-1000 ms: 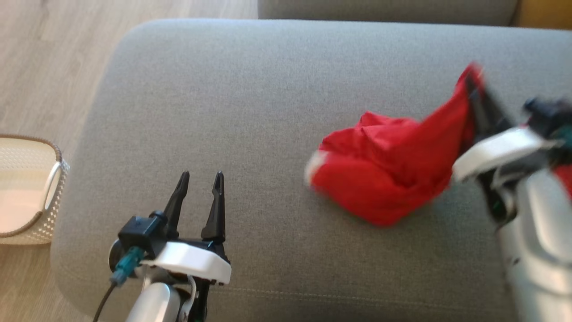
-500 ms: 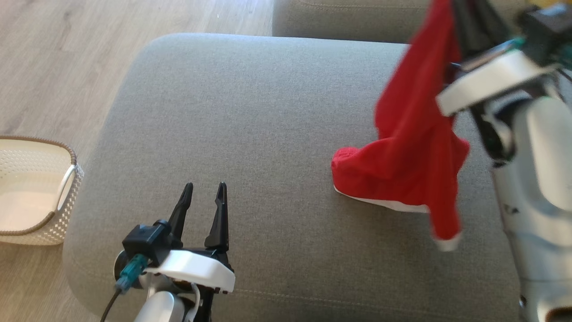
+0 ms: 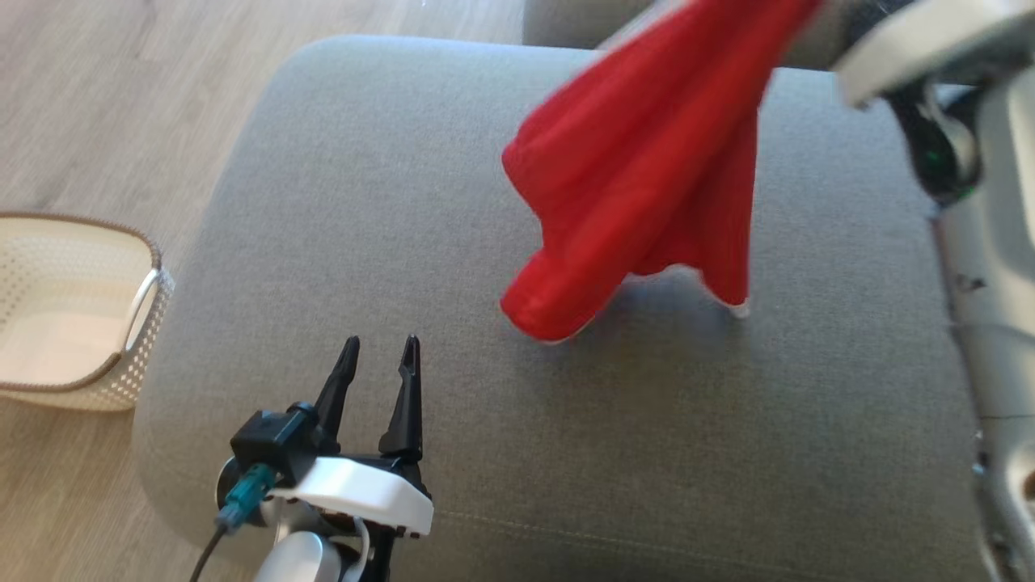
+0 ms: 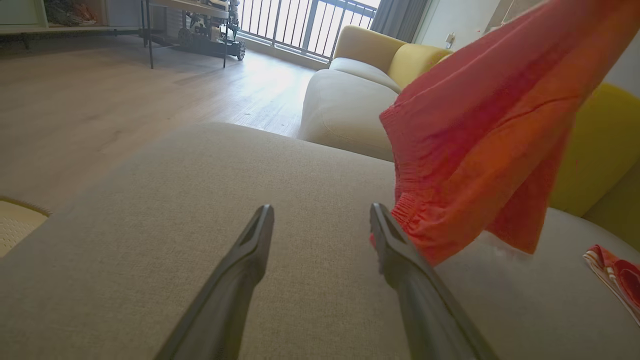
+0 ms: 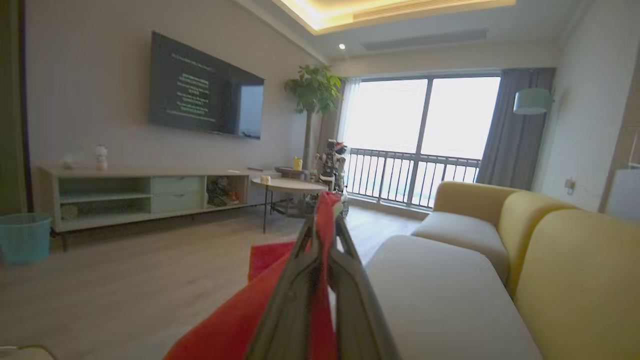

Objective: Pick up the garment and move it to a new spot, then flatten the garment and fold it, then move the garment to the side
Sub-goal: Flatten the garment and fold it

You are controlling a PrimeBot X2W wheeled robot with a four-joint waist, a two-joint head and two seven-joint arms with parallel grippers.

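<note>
The right jaws are pinching a fold of the red garment (image 3: 639, 162), which is hanging from them over the grey cushion (image 3: 364, 202) (ahead and right of the left jaws), while the left jaws are standing spread, touching nothing.

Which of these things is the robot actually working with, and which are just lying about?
In the job: red garment, pinched in the shut right hand; open left hand; grey sofa seat beneath.
Lying about: white basket; teal bin; another red cloth on the seat.
</note>
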